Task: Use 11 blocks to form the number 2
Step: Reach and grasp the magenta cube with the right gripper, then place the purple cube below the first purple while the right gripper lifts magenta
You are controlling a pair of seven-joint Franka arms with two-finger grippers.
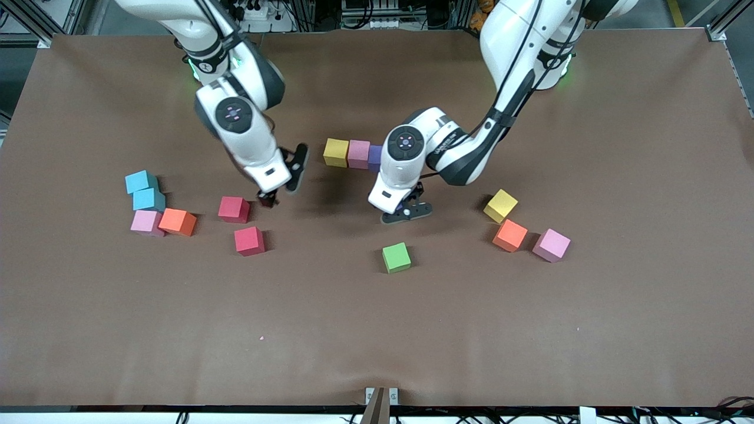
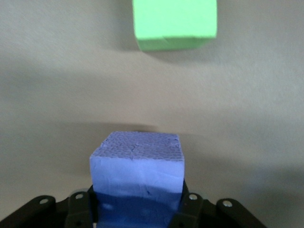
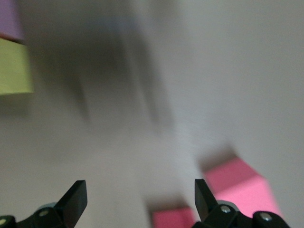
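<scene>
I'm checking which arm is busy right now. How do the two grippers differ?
The left gripper is shut on a purple cube, held over bare table near the green cube; the right gripper is open and holds nothing. The right gripper hangs over the two red cubes. Both are black two-finger grippers pointing down.

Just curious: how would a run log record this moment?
left gripper: shut on purple block, over table | right gripper: open, above red blocks
</scene>
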